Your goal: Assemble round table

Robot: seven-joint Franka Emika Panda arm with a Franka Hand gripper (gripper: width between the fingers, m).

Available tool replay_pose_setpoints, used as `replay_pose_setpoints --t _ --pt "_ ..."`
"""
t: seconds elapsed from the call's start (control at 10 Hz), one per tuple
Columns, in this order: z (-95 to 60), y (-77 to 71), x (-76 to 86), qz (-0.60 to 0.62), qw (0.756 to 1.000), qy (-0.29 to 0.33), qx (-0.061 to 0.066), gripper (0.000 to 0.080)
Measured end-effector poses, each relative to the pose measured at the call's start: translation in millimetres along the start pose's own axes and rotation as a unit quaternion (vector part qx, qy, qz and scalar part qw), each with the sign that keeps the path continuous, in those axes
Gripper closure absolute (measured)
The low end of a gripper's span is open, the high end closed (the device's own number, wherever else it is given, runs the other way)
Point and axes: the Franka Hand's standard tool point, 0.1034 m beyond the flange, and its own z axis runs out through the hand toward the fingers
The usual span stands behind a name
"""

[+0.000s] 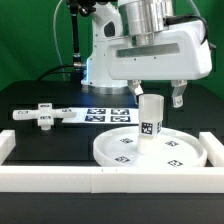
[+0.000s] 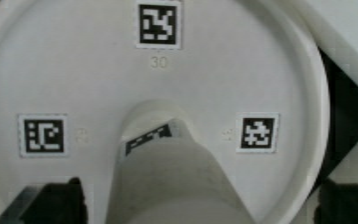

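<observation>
White plastic parts lie on a black table (image 1: pixel 40 140).

1. The cross-shaped base (image 1: pixel 42 116) lies flat, well apart from the round disc (image 1: pixel 125 152), towards the exterior view's left of it.
2. The marker board (image 1: pixel 105 113) lies flat between the base and the disc, just behind the disc's far rim.
3. The disc lies flat with its rim upward, just behind the long white border rail (image 1: pixel 60 180) at the table's near edge. Square tags show on its upper face.
4. The short cylindrical leg (image 1: pixel 150 118) stands upright on the disc, near its centre, with one tag facing the exterior view.
5. The gripper (image 1: pixel 157 95) hangs directly above the disc, level with the leg's top. Its fingers (image 1: pixel 178 96) are spread wide, one on each side of the leg. Nothing is clamped between them.

In the wrist view the leg (image 2: pixel 167 170) rises from the disc (image 2: pixel 87 60), with three tags on the disc face around it.
</observation>
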Motion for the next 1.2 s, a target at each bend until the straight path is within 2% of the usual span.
replay_pose_setpoints --t 0.5,0.7,1.2 --pt "0.1 -0.1 1.6 -0.155 0.988 0.001 -0.003 0.0151" --pt "0.9 0.3 4.7 -0.279 0.96 0.005 -0.017 0.0151" --pt "0.8 0.7 6.6 -0.455 0.89 0.002 -0.022 0.0151"
